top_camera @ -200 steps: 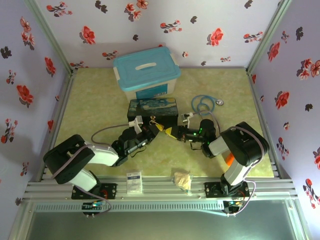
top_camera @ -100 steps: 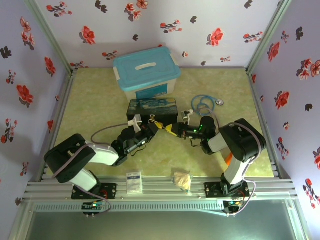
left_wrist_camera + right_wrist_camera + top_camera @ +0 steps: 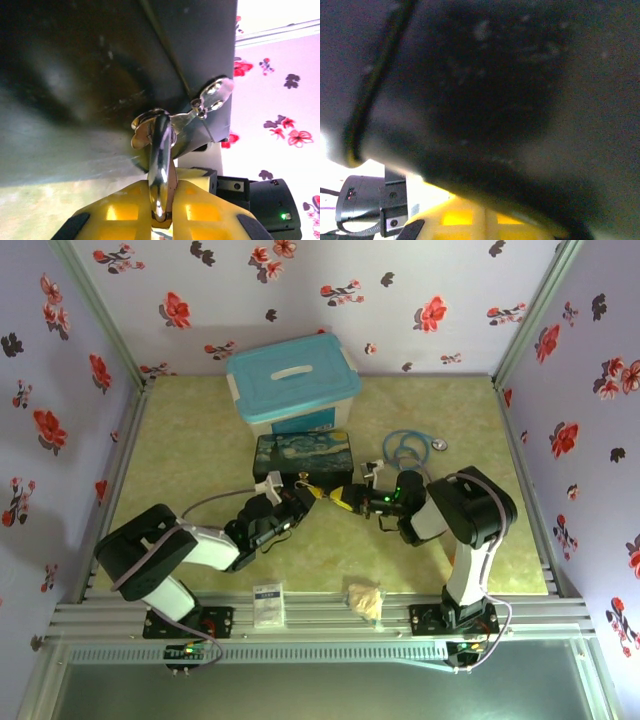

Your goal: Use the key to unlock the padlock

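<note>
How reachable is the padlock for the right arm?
Probably yes: the right arm's tip sits beside the padlock at the box, nothing between, though the left jaws clamped on it crowd the spot.

a small padlock (image 3: 161, 170) hangs at the front of a dark box (image 3: 75, 75). its silvery shackle (image 3: 159, 142) is a smooth, shiny bar that curves through the ring of the box's metal clasp (image 3: 142, 131), then runs straight down. the lower part of the shackle sits pinched between the two yellow pads of the left hand (image 3: 161, 215), which hide nearly all of the lock's body. from above, the padlock is a tiny brass-gold speck just at the box's near face, well above the counter (image 3: 200, 440), tilted outward from the box.
</note>
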`<state>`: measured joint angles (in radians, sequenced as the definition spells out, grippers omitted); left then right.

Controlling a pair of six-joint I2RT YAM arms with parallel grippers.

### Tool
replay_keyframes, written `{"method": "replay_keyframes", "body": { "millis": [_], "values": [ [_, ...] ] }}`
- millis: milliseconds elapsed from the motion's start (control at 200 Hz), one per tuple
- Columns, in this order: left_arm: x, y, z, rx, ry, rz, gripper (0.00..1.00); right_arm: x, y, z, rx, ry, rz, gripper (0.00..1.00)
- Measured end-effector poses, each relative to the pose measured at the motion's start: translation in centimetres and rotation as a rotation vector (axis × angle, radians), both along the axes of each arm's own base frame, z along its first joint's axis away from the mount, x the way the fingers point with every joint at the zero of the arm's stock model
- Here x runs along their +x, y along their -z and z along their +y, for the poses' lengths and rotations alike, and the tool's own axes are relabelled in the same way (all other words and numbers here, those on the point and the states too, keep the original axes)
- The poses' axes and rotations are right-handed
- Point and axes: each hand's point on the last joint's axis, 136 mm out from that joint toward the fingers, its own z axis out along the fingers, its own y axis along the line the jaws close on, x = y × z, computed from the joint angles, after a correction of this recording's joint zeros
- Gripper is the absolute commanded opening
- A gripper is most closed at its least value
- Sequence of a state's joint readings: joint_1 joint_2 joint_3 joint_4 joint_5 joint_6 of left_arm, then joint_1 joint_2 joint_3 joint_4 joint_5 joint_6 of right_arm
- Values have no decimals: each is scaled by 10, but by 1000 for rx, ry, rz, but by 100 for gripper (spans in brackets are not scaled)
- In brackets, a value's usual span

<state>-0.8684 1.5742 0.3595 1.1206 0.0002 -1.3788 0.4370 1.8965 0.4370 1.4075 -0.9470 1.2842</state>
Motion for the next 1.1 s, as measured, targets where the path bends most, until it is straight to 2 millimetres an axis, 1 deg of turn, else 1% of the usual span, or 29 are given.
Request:
{"method": "replay_keyframes", "body": {
  "millis": [310, 470, 610, 785, 940, 1015, 1100],
  "values": [
    [2, 6, -3, 9, 1, 8, 0, 6, 5, 2, -3, 15, 17, 0],
    [5, 8, -6, 10, 2, 8, 0, 10, 6, 1, -7, 45, 18, 0],
    [5, 15, -11, 14, 15, 14, 0, 9, 9, 2, -18, 97, 48, 0],
    [5, 21, -15, 26, 19, 23, 0, 10, 17, 3, -49, 229, 101, 0],
    [4, 27, -17, 30, 18, 25, 0, 8, 22, 2, -80, 390, 131, 0],
    [3, 35, -18, 41, 18, 36, 0, 6, 30, 0, -110, 460, 145, 0],
    [1, 49, -19, 59, 12, 68, 0, 3, 43, 0, -164, 513, 153, 0]
  ]
}}
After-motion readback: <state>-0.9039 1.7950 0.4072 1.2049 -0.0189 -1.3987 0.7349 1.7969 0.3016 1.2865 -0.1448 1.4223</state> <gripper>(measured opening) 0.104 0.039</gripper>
